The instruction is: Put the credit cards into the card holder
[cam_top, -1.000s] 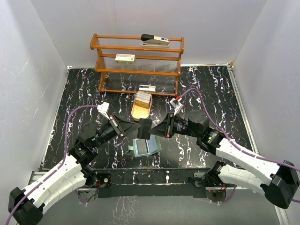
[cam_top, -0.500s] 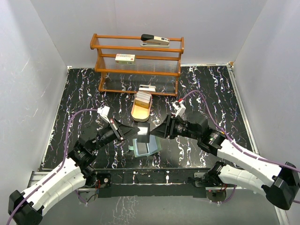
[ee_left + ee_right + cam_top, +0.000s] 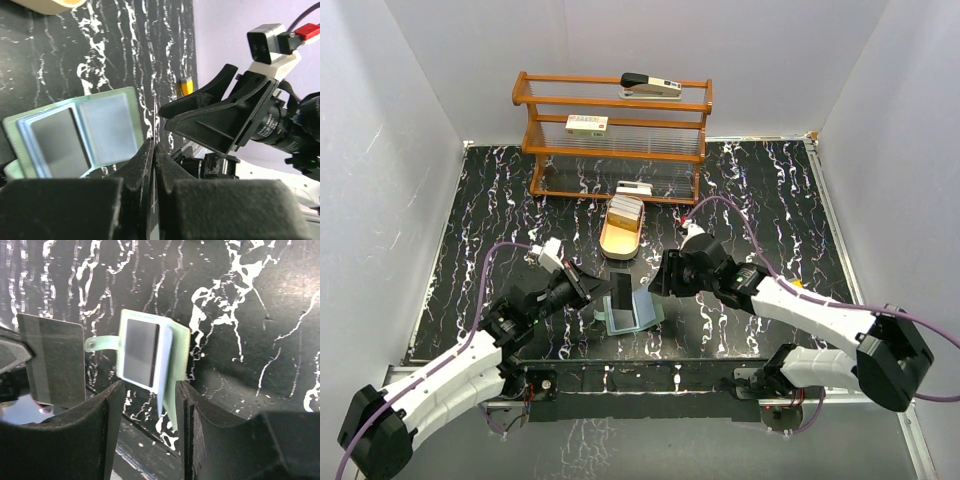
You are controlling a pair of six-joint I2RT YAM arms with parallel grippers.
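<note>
From above, the left gripper (image 3: 590, 287) is closed on a dark card (image 3: 620, 289), which it holds upright just over the open card holder (image 3: 638, 315) lying on the table. The right gripper (image 3: 658, 280) hovers just beside it. More cards (image 3: 624, 211) sit in the tray (image 3: 610, 240) behind.

From the left wrist, the fingers are pressed together. The holder's clear pockets (image 3: 75, 132) lie below and to the left, and the right gripper (image 3: 210, 115) is spread apart opposite.

From the right wrist, the jaws stand open and empty, framing the holder (image 3: 145, 350), with the card (image 3: 52, 360) off to the left.

I judge the step to be the insertion. It should go best if the card's lower edge is squared to a pocket mouth and lowered slowly. The free gripper could pin the holder so it cannot slide.
</note>
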